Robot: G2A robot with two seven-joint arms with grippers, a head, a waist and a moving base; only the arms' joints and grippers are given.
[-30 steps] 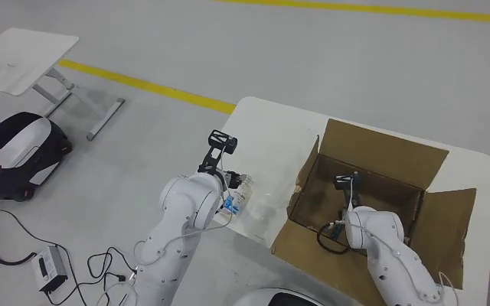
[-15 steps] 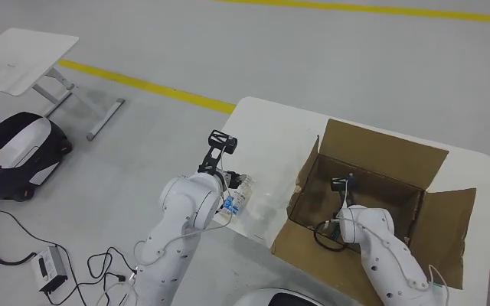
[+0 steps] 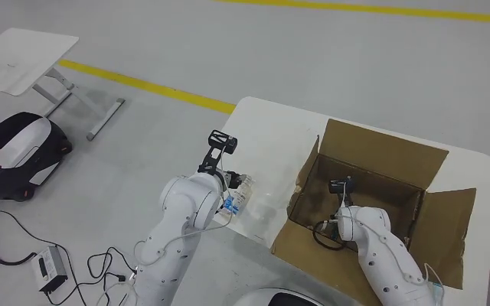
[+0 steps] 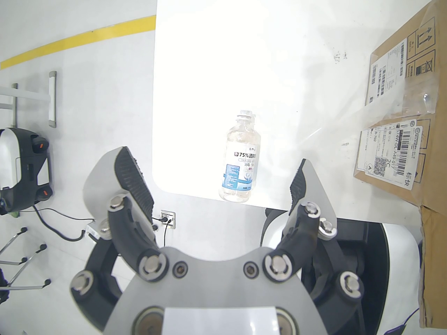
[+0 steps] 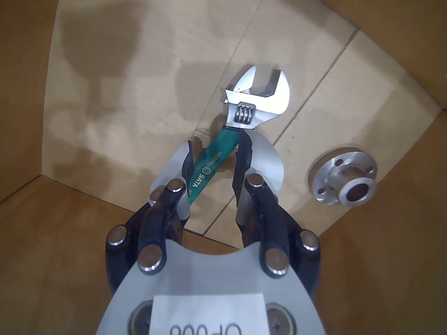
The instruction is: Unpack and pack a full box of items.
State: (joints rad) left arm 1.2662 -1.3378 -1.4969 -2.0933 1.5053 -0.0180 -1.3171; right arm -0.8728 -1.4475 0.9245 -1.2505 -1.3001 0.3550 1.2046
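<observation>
A clear bottle [image 4: 240, 162] with a blue and white label lies near the front edge of the white table [image 4: 244, 36], also visible from above as the bottle [image 3: 239, 195]. My left gripper [image 4: 213, 162] hangs open above it, one finger on each side, not touching. The open cardboard box [image 3: 383, 153] stands on the right of the table. Inside it, my right gripper [image 5: 217, 142] is part open around the green handle of an adjustable wrench [image 5: 256, 99], just behind its steel head. A round metal flange [image 5: 344, 179] lies on the box floor beside it.
The box's labelled side wall [image 4: 394, 106] rises close to the bottle. Its flaps stand open around my right arm [image 3: 364, 226]. On the floor to the left are a small white stand [image 3: 31, 53], a black and white device [image 3: 27, 149] and cables [image 3: 53, 268].
My right arm has shifted a little to the left inside the box. The left arm and the bottle have stayed put.
</observation>
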